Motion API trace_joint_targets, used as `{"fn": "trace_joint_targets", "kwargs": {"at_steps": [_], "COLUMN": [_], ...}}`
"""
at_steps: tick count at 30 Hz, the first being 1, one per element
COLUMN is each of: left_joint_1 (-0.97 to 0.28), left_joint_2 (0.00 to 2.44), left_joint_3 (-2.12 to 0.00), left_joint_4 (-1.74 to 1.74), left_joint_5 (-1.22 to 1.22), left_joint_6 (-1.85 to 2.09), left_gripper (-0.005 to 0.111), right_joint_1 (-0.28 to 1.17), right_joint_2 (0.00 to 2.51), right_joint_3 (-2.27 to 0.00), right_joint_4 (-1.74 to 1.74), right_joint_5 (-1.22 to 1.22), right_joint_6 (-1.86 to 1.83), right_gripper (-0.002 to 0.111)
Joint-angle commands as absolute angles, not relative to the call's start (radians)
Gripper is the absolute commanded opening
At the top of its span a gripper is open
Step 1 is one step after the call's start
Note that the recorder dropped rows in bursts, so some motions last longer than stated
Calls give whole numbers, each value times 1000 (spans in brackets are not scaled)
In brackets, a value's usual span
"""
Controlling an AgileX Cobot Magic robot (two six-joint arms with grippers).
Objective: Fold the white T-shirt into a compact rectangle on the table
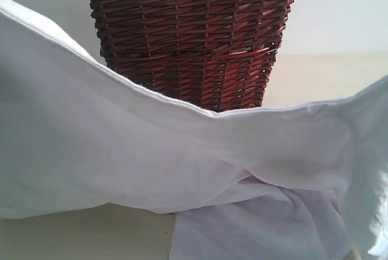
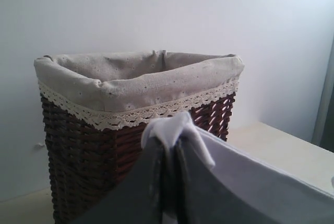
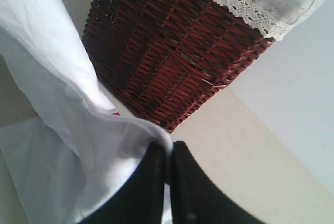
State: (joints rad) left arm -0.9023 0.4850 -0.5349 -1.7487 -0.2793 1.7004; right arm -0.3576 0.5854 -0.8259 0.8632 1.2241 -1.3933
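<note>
The left gripper (image 2: 167, 148) is clamped tight on a bunched edge of the white T-shirt (image 2: 178, 126), and the right gripper (image 3: 168, 151) on another. The shirt spans the exterior frame's lower half, sagging to the table (image 1: 327, 78) before the wicker basket (image 1: 194, 48).

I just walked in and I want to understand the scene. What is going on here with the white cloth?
A two-armed robot is holding up the white T-shirt. The left claw and the right claw are each shut on a pinch of its fabric, so it hangs spread between them in front of the wicker basket. Its lower part droops to the table. It is not yet folded.
</note>
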Motion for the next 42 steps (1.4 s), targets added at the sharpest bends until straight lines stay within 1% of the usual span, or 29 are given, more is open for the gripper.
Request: {"fn": "trace_joint_targets", "kwargs": {"at_steps": [1,17,21,24,27,29,31,33,39,42], "left_joint_1": [-906,-906,-906,-906,-906,-906,-906,-906,-902,-842], "left_joint_2": [474,474,474,479,502,528,565,609,765,841], "left_joint_3": [-534,-534,-534,-534,-534,-534,-538,-548,-669,-750], "left_joint_4": [-1744,-1744,-1744,-1744,-1692,-1650,-1606,-1573,-1389,-1336], "left_joint_5": [-276,-276,-331,-460,-591,-610,-610,-635,-811,-824], "left_joint_6": [1696,1696,1696,1696,1696,1696,1696,1692,1636,1634], "left_gripper": [0,0,0,0,0,0,0,0,0,0], "right_joint_1": [-361,-361,-361,-361,-361,-361,-361,-361,-361,-361], "right_joint_2": [583,583,583,588,621,661,703,748,914,990], "right_joint_3": [-837,-837,-837,-837,-837,-837,-837,-837,-909,-997], "right_joint_4": [884,884,882,887,939,1000,1078,1146,1294,1358], "right_joint_5": [1221,1221,1221,988,670,475,359,330,366,379], "right_joint_6": [-1385,-1383,-1353,-1365,-1365,-1369,-1415,-1510,-1718,-1778], "right_gripper": [0,0,0,0,0,0,0,0,0,0]}}
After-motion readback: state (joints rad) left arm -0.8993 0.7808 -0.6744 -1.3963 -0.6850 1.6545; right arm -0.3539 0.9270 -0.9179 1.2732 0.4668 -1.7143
